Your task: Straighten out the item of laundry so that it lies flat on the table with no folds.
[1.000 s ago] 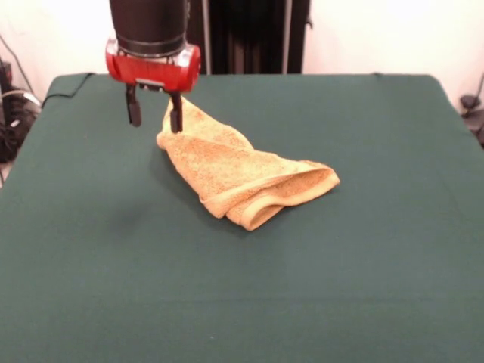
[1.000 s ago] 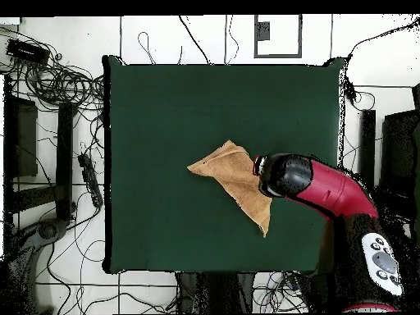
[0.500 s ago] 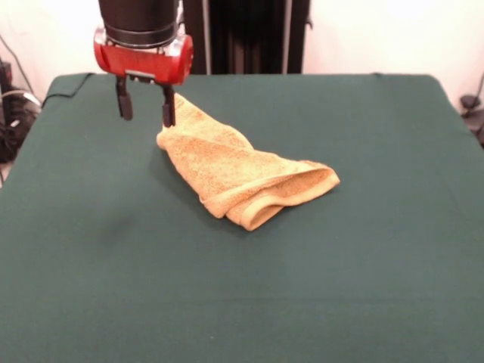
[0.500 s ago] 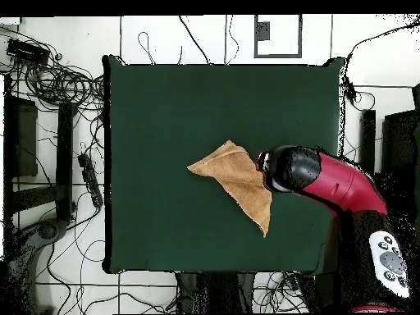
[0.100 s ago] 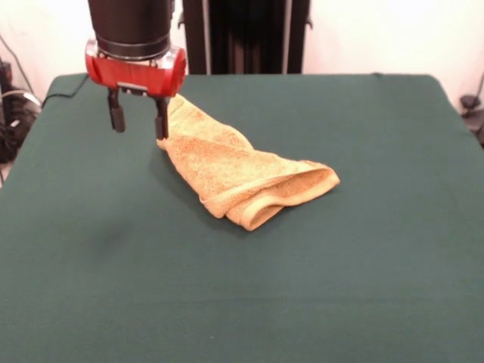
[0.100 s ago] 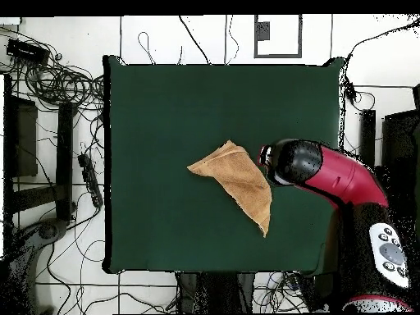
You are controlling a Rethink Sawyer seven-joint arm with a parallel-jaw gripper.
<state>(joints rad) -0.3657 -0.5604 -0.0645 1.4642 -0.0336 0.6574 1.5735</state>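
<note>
- Front view: the end effector is hanging with its two dark fingers spread apart and nothing between them; one finger is standing just at the towel's edge, the other over bare counter.
- Front view: the towel is lying folded and rumpled, stretching away from the end effector toward the counter's middle; a rolled double edge is showing at its end farthest from the end effector.
- Overhead view: the towel is appearing as a flat triangular patch just beside the arm's rounded head, with a fold line showing near its upper end.
- Overhead view: the arm's head is covering the fingers, so their spread is readable only from the front.
- Front view: the arm's upper part is being cut off by the top edge.
- Whether the finger is touching the towel cannot be told; the towel's underside is hidden.
</note>
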